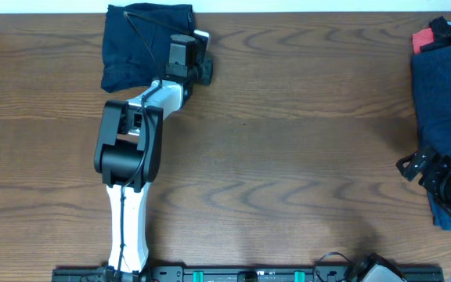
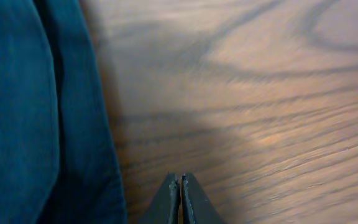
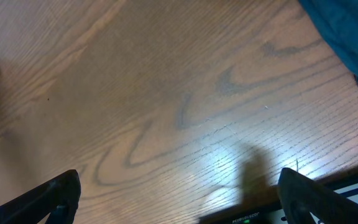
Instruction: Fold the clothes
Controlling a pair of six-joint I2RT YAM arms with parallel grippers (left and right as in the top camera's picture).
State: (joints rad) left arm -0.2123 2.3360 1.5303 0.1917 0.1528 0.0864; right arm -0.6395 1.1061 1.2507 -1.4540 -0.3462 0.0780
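Note:
One of the clothes, a folded dark navy garment (image 1: 135, 43), lies at the table's far left corner. My left gripper (image 1: 203, 66) sits just off its right edge, above bare wood. In the left wrist view the fingertips (image 2: 180, 182) are pressed together with nothing between them, and the navy fabric (image 2: 23, 112) fills the left side. A loose pile of navy clothes (image 1: 445, 86) covers the right edge of the table. My right gripper (image 1: 410, 166) hovers at that pile's near left side, open and empty (image 3: 179, 196), with a navy corner (image 3: 347, 37) at the upper right of its view.
A red cloth (image 1: 423, 39) peeks out from the far end of the right pile. A black rail (image 1: 249, 274) with green parts runs along the near table edge. The left arm (image 1: 128, 157) lies over the left-centre of the wooden table (image 1: 288, 125).

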